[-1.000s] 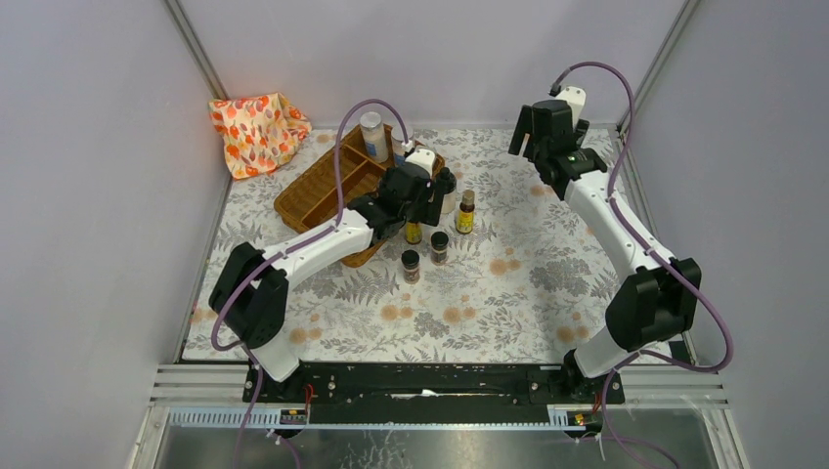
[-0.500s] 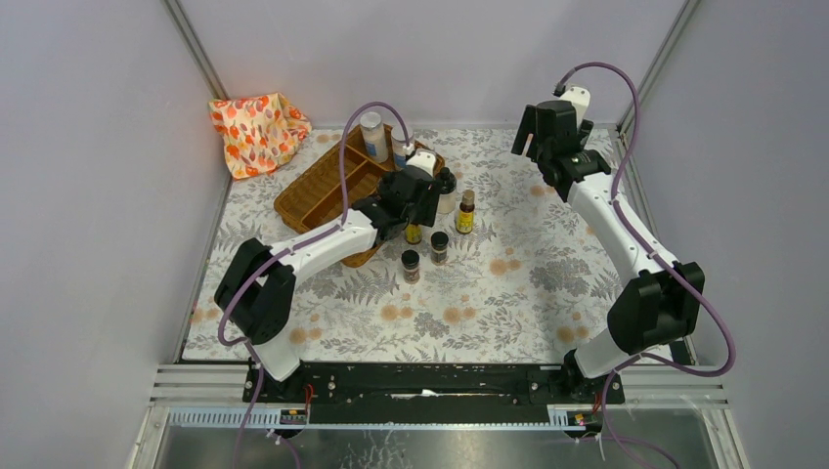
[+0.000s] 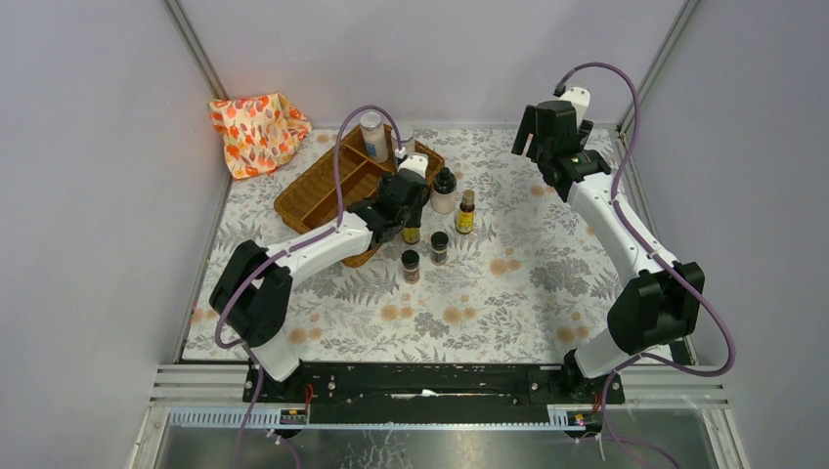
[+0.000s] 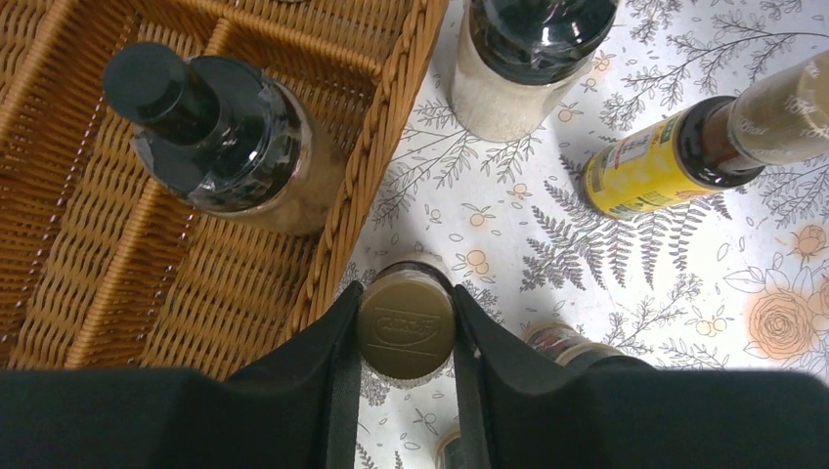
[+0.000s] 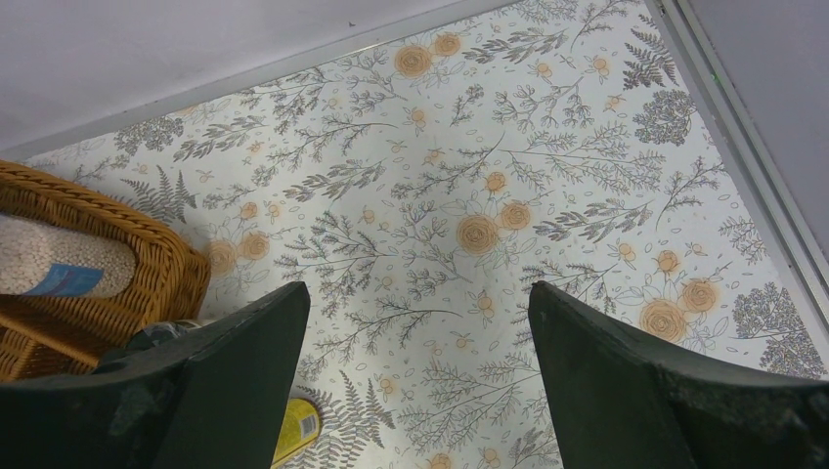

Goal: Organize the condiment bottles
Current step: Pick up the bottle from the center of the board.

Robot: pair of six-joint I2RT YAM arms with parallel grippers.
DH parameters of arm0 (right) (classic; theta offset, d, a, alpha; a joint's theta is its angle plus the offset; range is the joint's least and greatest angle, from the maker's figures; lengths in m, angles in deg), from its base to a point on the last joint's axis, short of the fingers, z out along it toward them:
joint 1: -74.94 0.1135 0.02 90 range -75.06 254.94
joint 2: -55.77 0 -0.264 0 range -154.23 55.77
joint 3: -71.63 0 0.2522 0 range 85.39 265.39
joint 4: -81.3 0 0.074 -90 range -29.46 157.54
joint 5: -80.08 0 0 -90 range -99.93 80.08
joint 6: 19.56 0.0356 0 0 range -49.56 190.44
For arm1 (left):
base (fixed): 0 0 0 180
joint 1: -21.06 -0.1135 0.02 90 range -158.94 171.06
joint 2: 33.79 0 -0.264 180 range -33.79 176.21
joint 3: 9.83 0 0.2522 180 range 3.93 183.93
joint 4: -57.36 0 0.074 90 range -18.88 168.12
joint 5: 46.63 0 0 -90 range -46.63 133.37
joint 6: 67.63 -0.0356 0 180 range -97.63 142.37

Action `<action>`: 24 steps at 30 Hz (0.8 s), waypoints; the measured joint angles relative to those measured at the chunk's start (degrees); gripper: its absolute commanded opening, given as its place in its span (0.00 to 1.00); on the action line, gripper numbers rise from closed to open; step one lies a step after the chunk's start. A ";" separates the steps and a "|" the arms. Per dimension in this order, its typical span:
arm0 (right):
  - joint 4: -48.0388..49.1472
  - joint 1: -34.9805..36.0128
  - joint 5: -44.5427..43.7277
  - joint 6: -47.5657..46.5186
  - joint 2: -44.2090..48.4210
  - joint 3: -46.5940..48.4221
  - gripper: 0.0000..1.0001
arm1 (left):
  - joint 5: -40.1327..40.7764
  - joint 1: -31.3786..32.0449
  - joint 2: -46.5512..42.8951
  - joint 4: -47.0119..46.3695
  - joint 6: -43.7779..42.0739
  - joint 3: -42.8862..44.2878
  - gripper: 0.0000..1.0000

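Pinching the gold-capped bottle [image 4: 406,332] by its lid, beside the wicker tray [image 4: 381,127] on the tabletop [image 4: 645,322], the left gripper [image 4: 403,295] seemed ready to lift it in; the right gripper [image 5: 415,293] hung spread.

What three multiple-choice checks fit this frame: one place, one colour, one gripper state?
1. Where is the small bottle that the left gripper clamps?
A) just outside the wicker tray, beside its rim
B) inside a tray compartment
C) on top of another bottle

2. What colour is its cap?
A) red
B) gold
C) white

3. How is the right gripper?
A) shut on a jar
B) shut on nothing
C) open, holding nothing

Key:
1 A: the left wrist view shows it over the floral table cover, next to the woven rim.
2 B: the round cap between the fingers is gold.
3 C: the fingers stand wide apart with only the cover between them.
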State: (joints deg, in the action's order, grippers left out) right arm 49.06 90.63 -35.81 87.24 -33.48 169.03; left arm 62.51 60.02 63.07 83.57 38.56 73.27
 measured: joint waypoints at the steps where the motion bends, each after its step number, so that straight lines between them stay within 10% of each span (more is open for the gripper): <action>1: 0.00 0.00 0.00 0.00 0.00 0.00 0.90 | 0.02 -0.02 -0.28 0.04 0.07 -0.26 0.26; 8: -0.02 0.00 -0.04 0.00 0.00 0.00 0.90 | 0.52 -0.02 -0.90 0.04 -0.04 -0.98 0.00; 24: -0.02 -0.02 -0.17 0.00 0.04 -0.09 0.89 | 0.57 -0.02 -2.82 0.17 -0.94 -1.03 0.00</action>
State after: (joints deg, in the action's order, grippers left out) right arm 49.04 90.60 -35.99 87.24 -33.44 168.94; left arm 63.08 60.00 60.25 83.75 37.62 72.24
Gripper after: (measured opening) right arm 0.895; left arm 0.392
